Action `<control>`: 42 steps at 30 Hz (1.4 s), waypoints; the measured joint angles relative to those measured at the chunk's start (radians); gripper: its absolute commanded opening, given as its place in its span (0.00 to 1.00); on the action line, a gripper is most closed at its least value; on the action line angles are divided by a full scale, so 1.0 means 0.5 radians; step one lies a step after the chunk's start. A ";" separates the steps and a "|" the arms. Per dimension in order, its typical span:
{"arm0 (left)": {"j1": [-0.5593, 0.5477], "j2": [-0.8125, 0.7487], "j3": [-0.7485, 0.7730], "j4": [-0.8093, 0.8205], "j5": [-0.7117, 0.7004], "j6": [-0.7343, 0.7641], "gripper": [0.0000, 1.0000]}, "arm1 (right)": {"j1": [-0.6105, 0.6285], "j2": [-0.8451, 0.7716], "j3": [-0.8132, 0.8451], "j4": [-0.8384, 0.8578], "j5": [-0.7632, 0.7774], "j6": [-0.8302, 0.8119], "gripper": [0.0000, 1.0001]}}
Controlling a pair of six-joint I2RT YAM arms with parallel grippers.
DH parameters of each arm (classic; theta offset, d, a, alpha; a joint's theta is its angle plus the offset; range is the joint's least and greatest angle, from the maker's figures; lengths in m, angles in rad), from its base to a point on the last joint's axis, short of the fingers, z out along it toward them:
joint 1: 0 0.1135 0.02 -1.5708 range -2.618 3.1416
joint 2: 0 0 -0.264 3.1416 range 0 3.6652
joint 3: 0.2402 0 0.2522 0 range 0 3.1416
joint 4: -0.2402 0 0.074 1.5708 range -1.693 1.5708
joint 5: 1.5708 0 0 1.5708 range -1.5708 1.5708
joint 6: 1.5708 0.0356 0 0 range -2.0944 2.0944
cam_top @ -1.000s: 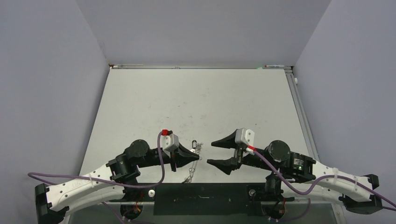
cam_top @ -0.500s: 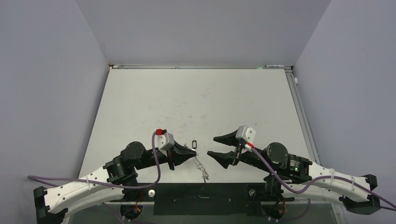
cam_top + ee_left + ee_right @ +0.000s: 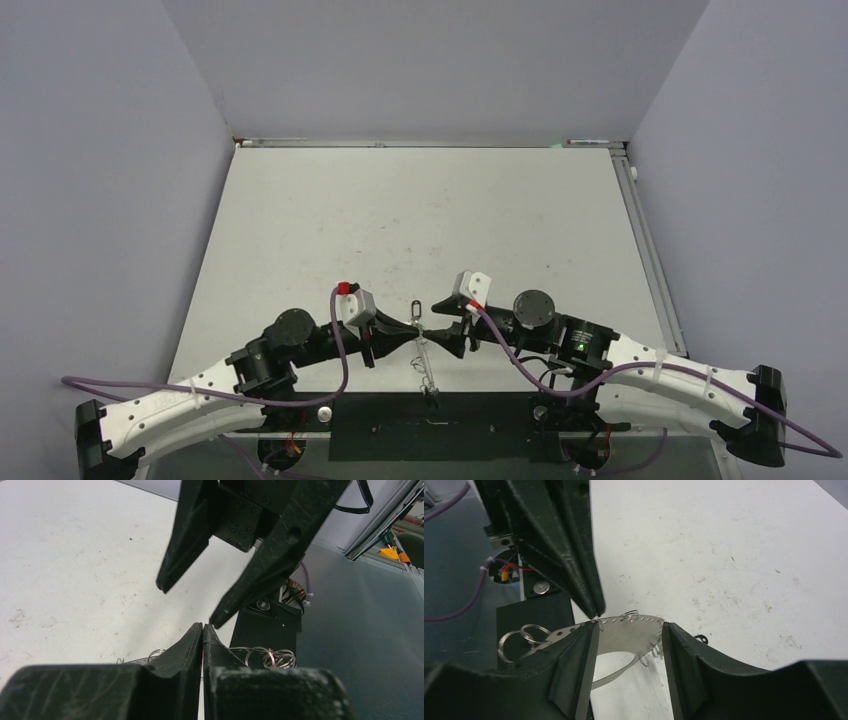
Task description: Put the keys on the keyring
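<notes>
Presently the left gripper [image 3: 202, 627] has its two fingers pressed together. The right wrist view shows the tip pinching one end of the curved pale strap [image 3: 616, 636] of the keyring [image 3: 425, 358]. That grip holds the assembly up off the table [image 3: 400, 210], apparently so that it hangs free and can be reached from the other side.

The right gripper [image 3: 630, 626] faces it tip to tip with its fingers apart. One finger stands on each side of the strap, and neither is seen pressing on it. The placement reads as a second grasp being lined up close to the first, probably to steady or take over the strap. That is a judgement, not something observed.

Below the pinch, the silver rings [image 3: 519, 639] dangle toward the near edge. A short chain [image 3: 651, 649] trails from the strap. In the overhead view the whole assembly hangs as a thin line between the two grippers.

One black-headed key [image 3: 416, 305] lies on the table just beyond the grippers, apart from the keyring and held by neither. No other keys can be made out. No key is seen on the rings, so the threading is judged not yet begun.

Risk noted: the strap is thin and held only at its end, so a misaligned closing could push it out of the pinch.
</notes>
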 measured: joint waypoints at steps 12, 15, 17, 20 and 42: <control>0.000 -0.043 -0.060 0.065 -0.035 -0.010 0.00 | -0.281 0.112 -0.059 0.187 -0.439 0.053 0.46; 0.000 -0.069 -0.142 0.110 -0.074 -0.041 0.00 | -0.282 0.143 -0.098 0.226 -0.482 0.060 0.46; 0.000 -0.085 -0.208 0.129 -0.108 -0.064 0.00 | -0.283 0.158 -0.128 0.249 -0.488 0.063 0.46; 0.000 -0.104 -0.320 0.192 -0.161 -0.111 0.00 | -0.284 0.171 -0.173 0.267 -0.490 0.066 0.46; 0.000 -0.320 -0.468 -0.114 -1.069 -0.441 0.66 | -0.122 0.556 -0.372 0.498 -0.126 0.517 0.48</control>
